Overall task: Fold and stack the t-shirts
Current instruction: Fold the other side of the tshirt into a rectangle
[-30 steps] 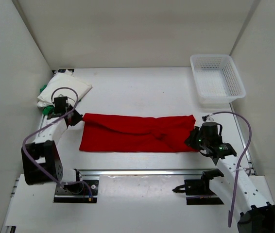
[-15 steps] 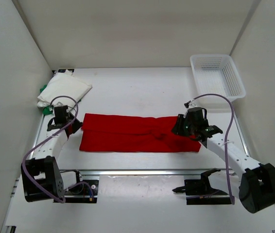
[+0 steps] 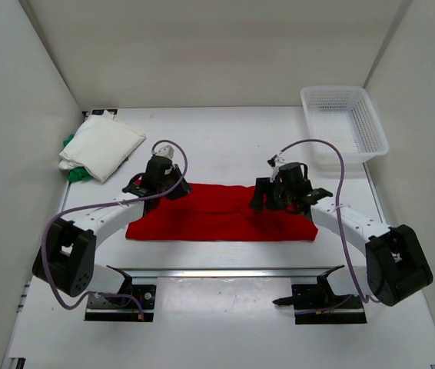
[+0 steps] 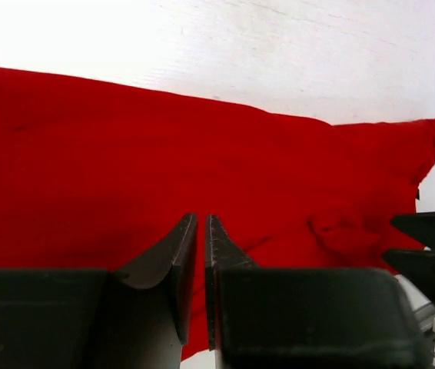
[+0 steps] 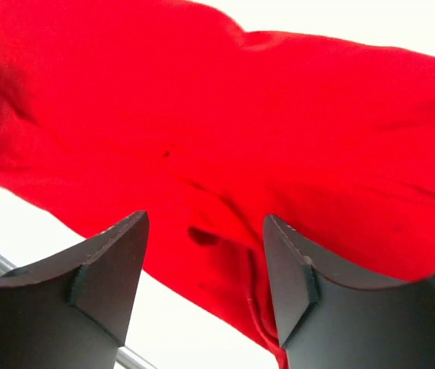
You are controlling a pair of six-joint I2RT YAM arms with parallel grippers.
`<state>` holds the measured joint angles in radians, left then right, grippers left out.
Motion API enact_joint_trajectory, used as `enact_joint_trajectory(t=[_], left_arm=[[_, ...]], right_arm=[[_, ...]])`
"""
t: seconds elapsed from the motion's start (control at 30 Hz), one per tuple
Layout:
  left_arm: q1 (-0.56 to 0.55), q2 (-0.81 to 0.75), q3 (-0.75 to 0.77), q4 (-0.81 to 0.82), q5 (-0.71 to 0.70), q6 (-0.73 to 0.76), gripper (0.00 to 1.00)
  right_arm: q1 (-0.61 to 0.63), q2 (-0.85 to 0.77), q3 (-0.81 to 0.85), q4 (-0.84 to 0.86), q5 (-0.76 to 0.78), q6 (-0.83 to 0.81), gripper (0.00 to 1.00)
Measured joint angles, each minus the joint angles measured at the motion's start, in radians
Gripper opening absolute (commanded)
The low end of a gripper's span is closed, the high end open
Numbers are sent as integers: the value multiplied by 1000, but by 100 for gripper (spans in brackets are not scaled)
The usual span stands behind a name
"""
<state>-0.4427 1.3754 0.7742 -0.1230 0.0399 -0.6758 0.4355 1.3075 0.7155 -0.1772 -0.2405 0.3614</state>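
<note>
Currently the red t-shirt (image 3: 217,214) lies as a long folded strip mid-table (image 3: 225,138); the white t-shirt (image 3: 102,144) sits folded at the far-left corner, with the green t-shirt (image 3: 69,141) peeking out at its edge. The left gripper (image 4: 200,219) hovers over the strip's left part, jaws almost pressed together and empty. The right gripper (image 5: 206,219) hovers over its right part, jaws spread wide and holding nothing.
</note>
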Motion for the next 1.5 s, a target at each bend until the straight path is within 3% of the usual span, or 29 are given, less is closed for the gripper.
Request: enact_joint_trajectory(t=[0.2,0.3,0.4,0.57,0.7,0.77,0.9,1.03,1.1,1.2,1.33,1.5], left_arm=[[-11,35,-71,89,42,-32,16],[-8,45,-100,108,55,-42,16],[-5,47,-114,125,64,-47,15],[-9,63,-113,160,81,-51,15],[-13,64,-113,173,93,-58,15],[-13,64,-113,177,100,-58,15],[-12,64,-113,184,108,-59,16],[-11,68,-113,196,115,-66,15],[-13,74,-113,206,119,-71,15],[-35,80,-113,217,125,-79,15],[-123,85,-115,234,133,-84,16],[-275,108,-127,278,145,-88,16]], right_arm=[[29,35,-19,-11,-10,-24,60],[42,53,-24,-23,-8,-34,48],[66,53,-37,-25,-8,-44,26],[103,49,-56,-36,-12,-47,9],[147,19,-101,-56,-11,-33,15],[169,3,-118,-77,-10,-23,39],[154,-65,-152,-95,-32,0,55],[5,-201,-168,-79,-76,28,39],[-110,-259,-175,-31,-84,61,22],[-300,-282,-203,68,-87,127,10],[-479,-197,-244,150,-64,195,31],[-551,-81,-248,193,-48,218,37]])
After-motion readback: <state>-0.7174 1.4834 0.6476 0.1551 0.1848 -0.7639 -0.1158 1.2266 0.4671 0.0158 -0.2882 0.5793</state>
